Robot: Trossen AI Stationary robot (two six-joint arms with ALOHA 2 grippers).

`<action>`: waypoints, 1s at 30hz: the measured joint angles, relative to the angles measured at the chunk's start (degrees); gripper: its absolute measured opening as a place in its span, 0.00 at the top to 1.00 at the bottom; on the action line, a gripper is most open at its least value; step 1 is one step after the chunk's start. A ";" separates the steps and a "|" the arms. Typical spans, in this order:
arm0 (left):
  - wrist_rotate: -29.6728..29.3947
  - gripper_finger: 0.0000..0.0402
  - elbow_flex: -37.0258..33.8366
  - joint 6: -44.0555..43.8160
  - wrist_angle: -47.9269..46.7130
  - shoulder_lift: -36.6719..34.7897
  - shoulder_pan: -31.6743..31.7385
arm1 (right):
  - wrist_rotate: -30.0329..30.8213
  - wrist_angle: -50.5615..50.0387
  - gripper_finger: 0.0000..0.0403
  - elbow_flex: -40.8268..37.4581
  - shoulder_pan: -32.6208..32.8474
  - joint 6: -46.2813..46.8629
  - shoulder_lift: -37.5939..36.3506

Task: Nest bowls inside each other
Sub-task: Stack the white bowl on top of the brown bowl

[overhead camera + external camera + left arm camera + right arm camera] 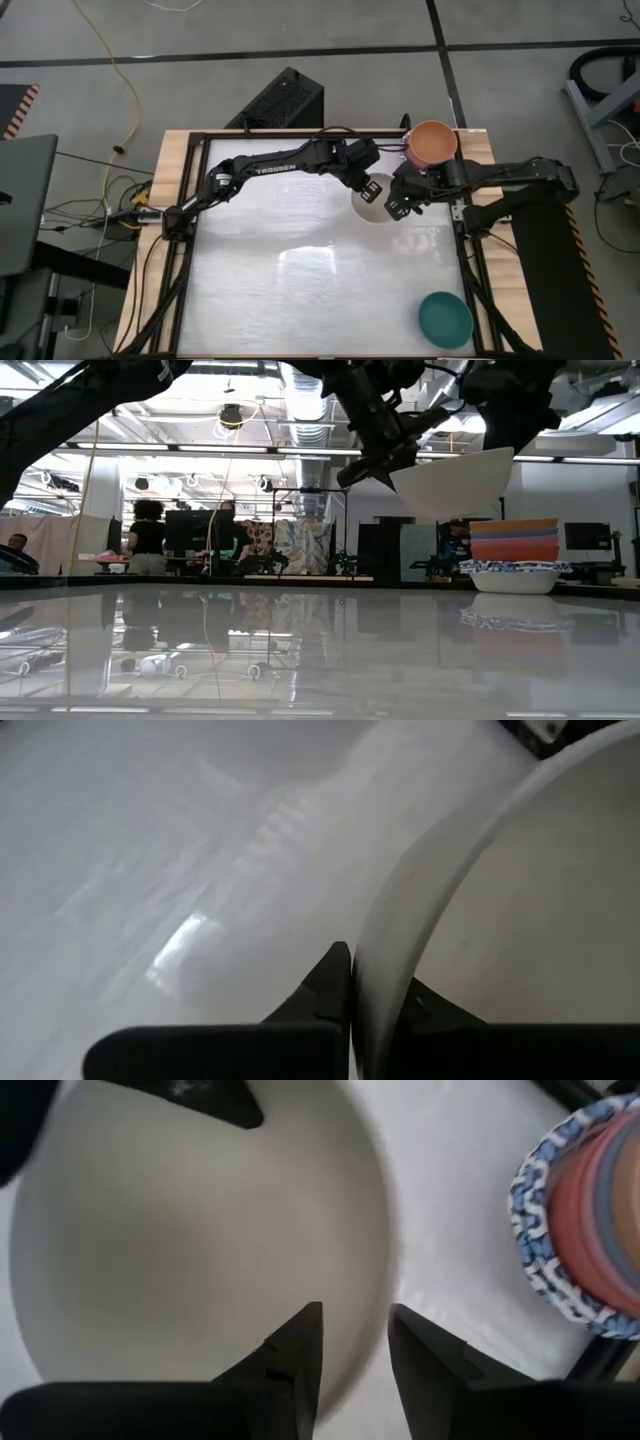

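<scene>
A cream bowl hangs above the table's far right part, tilted in the low view. My left gripper is shut on its rim. My right gripper is open at the bowl's opposite side. One of its fingers stands inside the rim and one outside, with a gap on both sides. At the far right edge a stack of nested bowls rests on the table. Its bottom bowl is white with a blue patterned rim, and the top one is orange. A teal bowl sits alone near the right front corner. My left gripper pinches the cream bowl's rim between its two fingers, one inside the bowl and one outside. The fingers slant down from the table's left. The bowl is lifted clear of the table and tilted.
Black frame rails run along the table's edges. The white tabletop has free room at the left and centre. People stand in the room beyond the far edge.
</scene>
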 joint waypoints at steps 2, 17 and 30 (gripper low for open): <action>0.06 1.00 0.00 0.66 0.67 0.00 -0.01 | -1.28 0.43 0.68 0.00 -0.74 0.00 1.04; 0.60 1.00 -0.13 7.29 -2.09 0.13 -0.04 | -3.77 1.20 0.97 0.09 -1.48 5.24 6.93; 7.74 0.76 0.11 18.19 -0.22 -0.01 0.79 | -7.38 2.67 0.98 -0.08 -1.57 4.26 6.99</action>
